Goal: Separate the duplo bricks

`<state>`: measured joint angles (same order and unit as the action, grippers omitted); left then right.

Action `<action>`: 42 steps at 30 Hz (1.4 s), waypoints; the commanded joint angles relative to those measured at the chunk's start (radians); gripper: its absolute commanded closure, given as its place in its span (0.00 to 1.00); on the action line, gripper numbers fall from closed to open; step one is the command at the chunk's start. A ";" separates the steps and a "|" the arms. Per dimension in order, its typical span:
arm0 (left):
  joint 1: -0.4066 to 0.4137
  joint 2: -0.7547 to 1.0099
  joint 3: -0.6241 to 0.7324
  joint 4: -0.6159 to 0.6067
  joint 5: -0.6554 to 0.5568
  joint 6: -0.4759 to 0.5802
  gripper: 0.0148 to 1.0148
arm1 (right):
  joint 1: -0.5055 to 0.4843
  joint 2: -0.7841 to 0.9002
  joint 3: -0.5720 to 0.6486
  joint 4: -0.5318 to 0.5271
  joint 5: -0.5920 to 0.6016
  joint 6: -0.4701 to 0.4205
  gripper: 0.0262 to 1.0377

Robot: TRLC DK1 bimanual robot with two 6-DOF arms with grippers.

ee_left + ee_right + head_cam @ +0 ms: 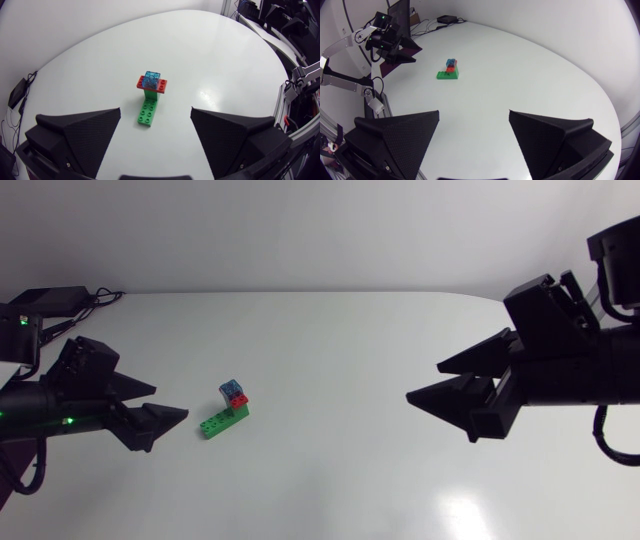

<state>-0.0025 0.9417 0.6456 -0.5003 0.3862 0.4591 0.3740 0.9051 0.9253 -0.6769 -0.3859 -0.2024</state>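
Note:
A small stack of duplo bricks stands on the white table: a long green brick (224, 420) lies flat, a red brick (238, 401) sits across one end of it, and a clear blue brick (231, 389) tops the red one. In the left wrist view the green brick (147, 110), red brick (151, 84) and blue brick (152, 78) lie a short way ahead of my open left gripper (155, 125). My left gripper (165, 405) is just left of the stack. My right gripper (438, 380) hangs open far to the right; its view shows the stack (449, 70) far ahead of its gripper (474, 125).
A black box with cables (52, 298) lies at the table's back left corner. My left arm (387, 37) shows beyond the stack in the right wrist view. Bare white tabletop (340, 460) surrounds the bricks.

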 commanded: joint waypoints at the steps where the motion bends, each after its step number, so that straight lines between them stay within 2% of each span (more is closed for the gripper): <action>1: -0.005 0.006 -0.009 0.012 0.005 -0.008 0.04 | 0.011 0.009 -0.028 0.007 0.004 -0.008 0.03; 16: -0.005 0.042 -0.017 0.051 0.000 -0.005 0.04 | 0.013 0.035 -0.032 0.034 0.004 -0.009 0.03; 29: -0.030 0.350 -0.014 0.266 -0.119 0.073 0.04 | 0.089 0.156 0.040 0.059 0.055 -0.015 0.03; 42: -0.074 0.523 0.000 0.286 -0.122 0.227 0.08 | 0.080 0.190 0.010 0.092 0.051 -0.042 0.03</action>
<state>-0.0643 1.4307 0.6453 -0.2199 0.2657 0.6430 0.4545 1.0782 0.9409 -0.5957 -0.3363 -0.2264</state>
